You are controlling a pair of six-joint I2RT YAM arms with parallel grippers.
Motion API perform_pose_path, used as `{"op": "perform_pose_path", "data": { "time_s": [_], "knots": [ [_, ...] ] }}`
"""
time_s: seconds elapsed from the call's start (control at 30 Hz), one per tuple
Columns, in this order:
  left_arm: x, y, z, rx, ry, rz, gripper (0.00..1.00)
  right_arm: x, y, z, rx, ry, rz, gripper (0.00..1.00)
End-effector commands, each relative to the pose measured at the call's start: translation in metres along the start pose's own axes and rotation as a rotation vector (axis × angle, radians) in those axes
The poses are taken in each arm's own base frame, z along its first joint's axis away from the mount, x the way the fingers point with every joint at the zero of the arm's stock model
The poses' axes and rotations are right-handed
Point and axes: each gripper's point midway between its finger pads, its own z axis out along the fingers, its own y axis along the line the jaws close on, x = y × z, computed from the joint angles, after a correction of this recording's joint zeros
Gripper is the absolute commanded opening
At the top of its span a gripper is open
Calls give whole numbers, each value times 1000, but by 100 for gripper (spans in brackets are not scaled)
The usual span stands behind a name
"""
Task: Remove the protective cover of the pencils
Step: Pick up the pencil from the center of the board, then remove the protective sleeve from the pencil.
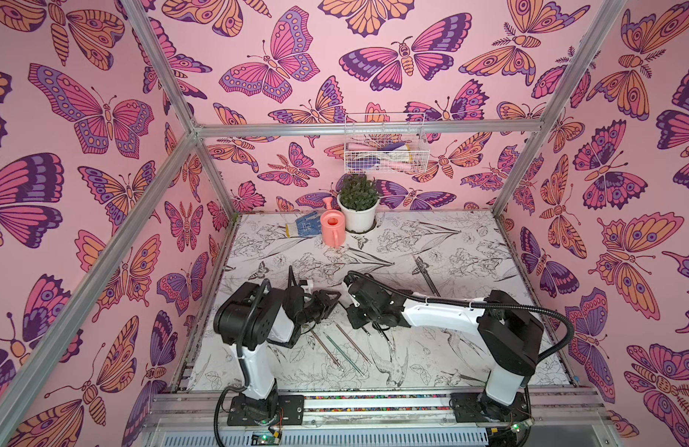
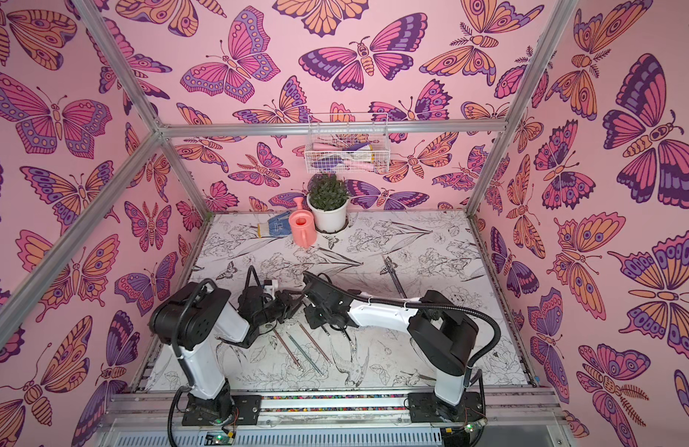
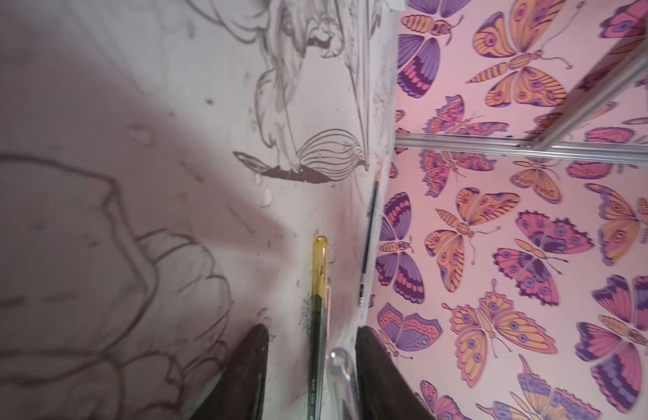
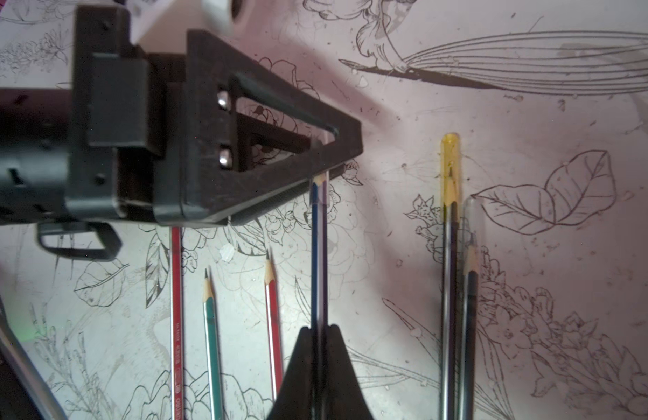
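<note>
The blue pencil (image 4: 319, 254) is held clear of the table (image 1: 470, 247), toward the near edge and about midway between the two arms. Its shaft is clamped by the right gripper (image 4: 318, 329), whose fingers are pressed tight against it. Its sharpened end is sheathed in a clear cover (image 3: 340, 363). The left gripper (image 3: 312, 329) is placed around that cover with its fingers partly apart. The cover is seen just beside one finger (image 3: 373, 363) and a gap is left to the other, so the cover is straddled rather than gripped.

Three uncovered pencils are laid side by side on the table just left of the held one: a red pencil (image 4: 176, 309), a green pencil (image 4: 211, 345) and a second red pencil (image 4: 273, 327). In both top views they are seen as parallel sticks slanted from far-left to near-right.

Just right of the held pencil, partly under the right arm, a yellow-capped black pencil (image 4: 449, 291) and a clear-capped black pencil (image 4: 469, 327) are laid close together. Further black pencils (image 1: 426, 275) are seen well apart, farther right on the table.

At the far edge a pink watering can (image 1: 332, 228) and a potted plant (image 1: 359, 201) are stood.
</note>
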Motion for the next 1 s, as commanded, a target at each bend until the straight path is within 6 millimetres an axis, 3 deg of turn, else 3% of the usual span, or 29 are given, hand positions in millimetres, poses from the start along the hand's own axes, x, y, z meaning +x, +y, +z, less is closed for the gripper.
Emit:
{"op": "perform_pose_path", "data": {
  "time_s": [0.0,0.13,0.3,0.37,0.7,0.97],
  "knots": [
    [-2,-18,-2,100,-5,11,44,-10,8,4,-35,-11,18,3],
    [-2,-30,-19,106,-62,82,53,-6,5,5,-22,-7,18,3],
    [-2,-22,-22,-21,-70,113,33,-7,8,1,-39,-5,16,3],
    [-1,-29,-24,-15,-76,141,26,-8,8,-2,-42,-16,17,3],
    [4,-20,-14,-23,-49,95,22,-13,7,-12,-33,-33,14,4],
    [2,-23,-17,-34,-55,114,10,-15,13,-13,-62,-33,15,4]
  ]
}}
